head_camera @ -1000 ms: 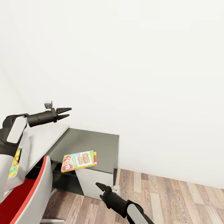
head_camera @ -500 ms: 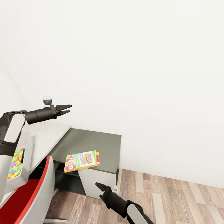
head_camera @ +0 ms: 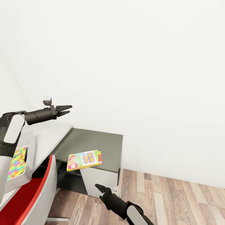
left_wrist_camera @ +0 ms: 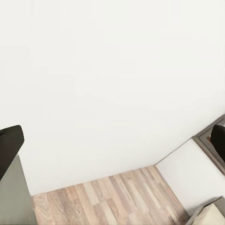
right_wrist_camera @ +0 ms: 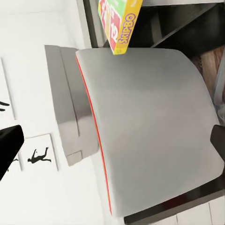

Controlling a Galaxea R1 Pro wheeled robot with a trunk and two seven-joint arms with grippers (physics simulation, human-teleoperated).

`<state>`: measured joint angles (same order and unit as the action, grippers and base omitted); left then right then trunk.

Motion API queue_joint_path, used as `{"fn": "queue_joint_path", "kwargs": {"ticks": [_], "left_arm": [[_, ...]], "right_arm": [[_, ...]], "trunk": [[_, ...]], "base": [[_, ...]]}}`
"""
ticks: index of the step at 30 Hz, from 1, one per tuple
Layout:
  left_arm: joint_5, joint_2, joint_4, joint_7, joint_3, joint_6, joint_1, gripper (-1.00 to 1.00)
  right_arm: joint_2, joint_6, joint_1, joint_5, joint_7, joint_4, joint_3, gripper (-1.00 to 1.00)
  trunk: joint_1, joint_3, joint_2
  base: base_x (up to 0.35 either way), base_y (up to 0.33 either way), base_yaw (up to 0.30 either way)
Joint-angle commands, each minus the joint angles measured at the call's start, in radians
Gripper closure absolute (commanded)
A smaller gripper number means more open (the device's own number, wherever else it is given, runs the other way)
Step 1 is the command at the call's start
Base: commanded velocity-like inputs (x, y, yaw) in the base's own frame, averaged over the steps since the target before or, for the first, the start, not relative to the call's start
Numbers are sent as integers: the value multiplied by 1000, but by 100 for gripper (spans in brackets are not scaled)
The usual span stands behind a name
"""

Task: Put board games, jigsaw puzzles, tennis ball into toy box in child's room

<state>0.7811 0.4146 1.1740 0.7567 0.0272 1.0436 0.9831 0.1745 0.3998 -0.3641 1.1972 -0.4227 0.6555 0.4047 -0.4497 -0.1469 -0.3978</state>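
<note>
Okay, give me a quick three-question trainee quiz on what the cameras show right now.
1. True or false: the Skip-Bo board game lies on the dark grey cabinet top.
2. The jigsaw puzzle lies in: A) the toy box, B) the red chair, C) the floor.
3. Fill in: the left gripper is holding ____.

Key: 1 true; 2 A; 3 nothing, its jaws are open and empty.

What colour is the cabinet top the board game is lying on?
Dark grey cabinet top under the board game; clearest in the head view.
</note>
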Motion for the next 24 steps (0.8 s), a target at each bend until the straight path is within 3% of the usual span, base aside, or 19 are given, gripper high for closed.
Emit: {"fn": "queue_joint_path", "kwargs": {"ticks": [1, 5, 12, 24], "left_arm": [[-3, 1, 1, 6, 1, 4, 1, -100], [-3, 2, 3, 6, 3, 4, -1, -100], [-4, 3, 5, 5, 2, 4, -1, -100], [-6, 3, 7, 6, 1, 4, -1, -100]], "right_arm": [[0, -4, -1, 7, -1, 0, 3, -100], [0, -53, -1, 8, -1, 0, 29, -100], [0, -75, -1, 11, 0, 0, 68, -100], [0, -84, -1, 12, -1, 0, 76, -100]], "trunk": [[0, -2, -2], [0, -2, -2], [0, -2, -2], [0, -2, -2]], "base": [[-133, 112, 94], [-138, 126, 143], [-211, 153, 182], [-99, 60, 115]]}}
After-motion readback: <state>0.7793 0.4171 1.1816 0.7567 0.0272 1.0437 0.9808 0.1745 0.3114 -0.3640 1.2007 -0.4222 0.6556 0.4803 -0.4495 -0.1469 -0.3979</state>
